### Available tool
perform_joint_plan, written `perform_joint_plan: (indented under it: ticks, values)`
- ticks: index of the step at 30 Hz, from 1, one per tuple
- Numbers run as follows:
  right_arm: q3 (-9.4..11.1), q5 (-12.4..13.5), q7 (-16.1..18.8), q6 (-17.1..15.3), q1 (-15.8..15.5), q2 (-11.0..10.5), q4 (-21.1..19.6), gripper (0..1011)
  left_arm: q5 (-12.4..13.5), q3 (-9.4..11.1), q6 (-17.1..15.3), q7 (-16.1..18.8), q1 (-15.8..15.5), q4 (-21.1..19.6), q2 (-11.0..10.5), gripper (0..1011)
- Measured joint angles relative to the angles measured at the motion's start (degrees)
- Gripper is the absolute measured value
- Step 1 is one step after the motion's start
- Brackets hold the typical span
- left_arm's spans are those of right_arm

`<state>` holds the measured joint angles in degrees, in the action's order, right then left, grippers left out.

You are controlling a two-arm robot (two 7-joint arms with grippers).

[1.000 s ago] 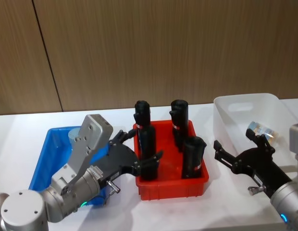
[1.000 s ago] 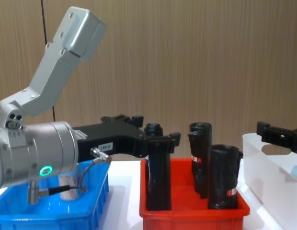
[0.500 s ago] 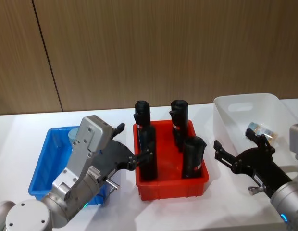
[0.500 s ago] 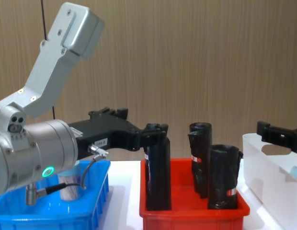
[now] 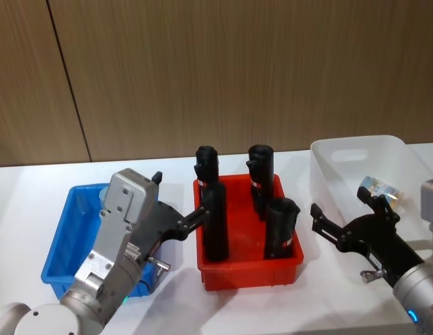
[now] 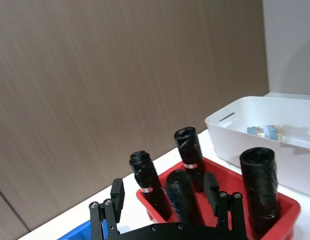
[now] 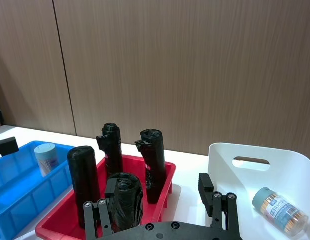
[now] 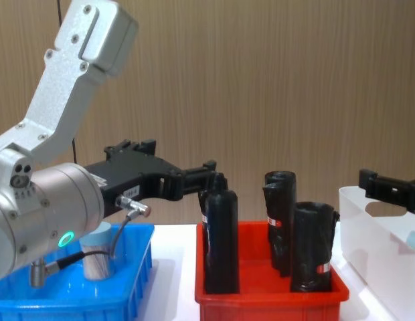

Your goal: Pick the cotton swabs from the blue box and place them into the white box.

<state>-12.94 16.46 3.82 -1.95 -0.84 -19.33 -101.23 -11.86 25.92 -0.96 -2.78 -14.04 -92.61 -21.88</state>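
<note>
While the left gripper (image 5: 180, 199) gapes empty, cotton swabs (image 7: 46, 159) sit behind its fingers (image 5: 192, 218);
swinging could topple the black roll (image 5: 215, 223) beside one fingertip; right gripper (image 5: 340, 202) gapes too.

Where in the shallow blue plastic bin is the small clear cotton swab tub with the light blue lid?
The tub stands upright near the far end of the blue bin, on the robot's left, left of the red plastic bin.
</note>
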Motion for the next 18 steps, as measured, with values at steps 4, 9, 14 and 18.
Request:
perform_joint_plan:
  ticks: [4,9,14,18]
  values:
    - [0.0,0.0,0.0,0.0,0.0,0.0,0.0,1001,0.3,0.1,0.1,1.4,0.3,-0.4,0.0,1004]
    - [0.0,0.0,0.0,0.0,0.0,0.0,0.0,1001,0.4,0.1,0.2,2.1,0.5,-0.6,0.0,1004]
    - [0.0,0.0,0.0,0.0,0.0,0.0,0.0,1001,0.4,0.1,0.2,2.1,0.5,-0.6,0.0,1004]
    - [0.0,0.1,0.3,0.0,0.0,0.0,0.0,1001,0.4,0.1,0.2,2.2,0.5,-0.6,0.0,1004]
